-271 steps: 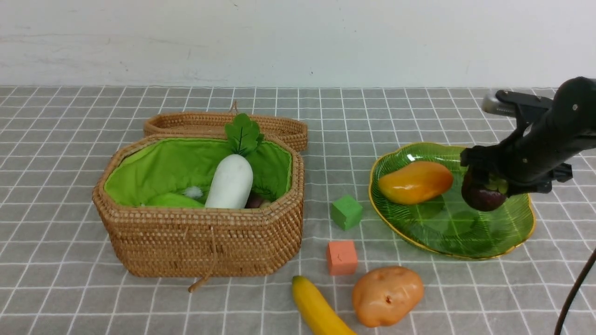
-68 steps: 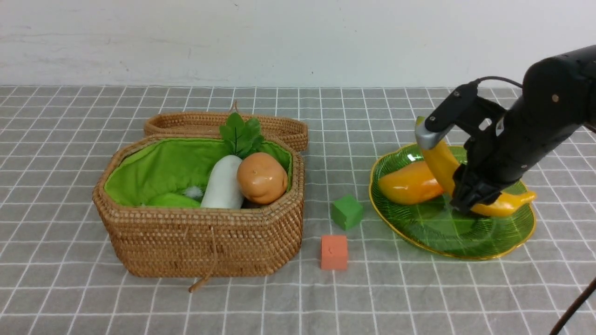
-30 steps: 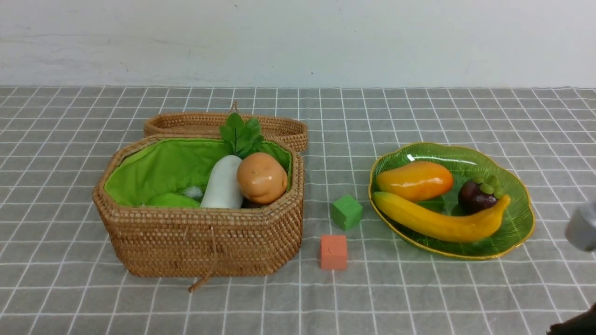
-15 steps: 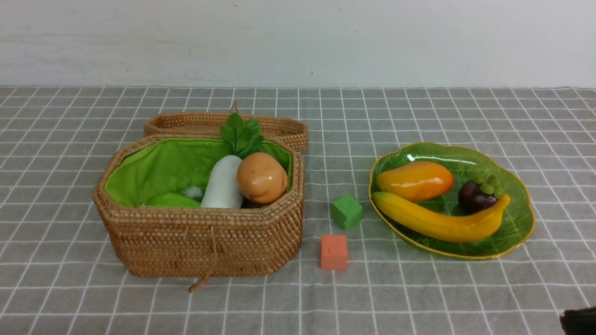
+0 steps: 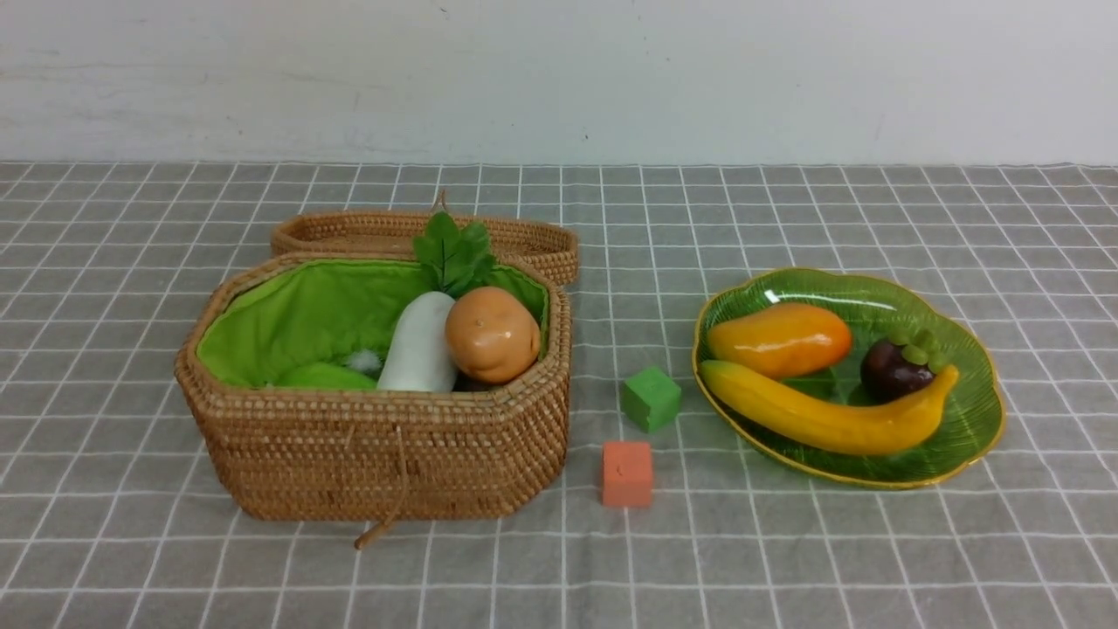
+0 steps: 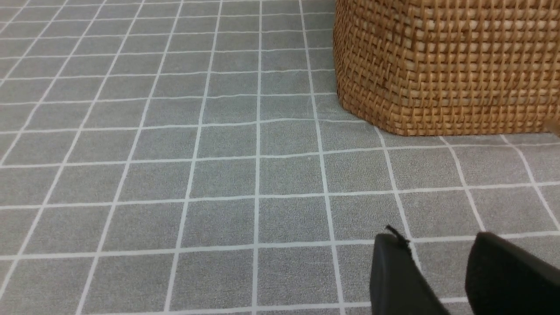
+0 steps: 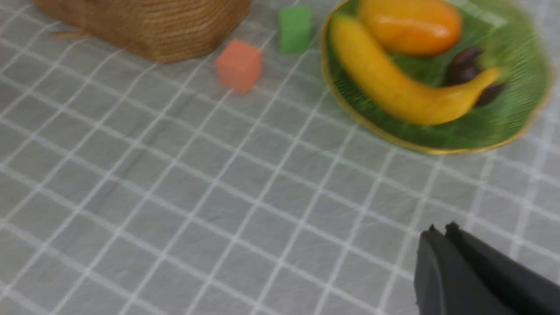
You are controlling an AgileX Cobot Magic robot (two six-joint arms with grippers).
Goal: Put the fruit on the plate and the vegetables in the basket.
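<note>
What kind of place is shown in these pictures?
Probably a robot test tabletop, not a kitchen: a grey checked cloth against a bare white wall, plus toy-like green and orange foam cubes.

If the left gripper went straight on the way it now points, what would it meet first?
Most likely the grey checked tablecloth; the left gripper points past the woven rattan basket, though depth is unclear.

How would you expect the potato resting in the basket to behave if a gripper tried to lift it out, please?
The potato looks glossy and rounded, so fingers could slip. It leans against the radish high in the basket, so it may roll once nudged. It seems rigid.
</note>
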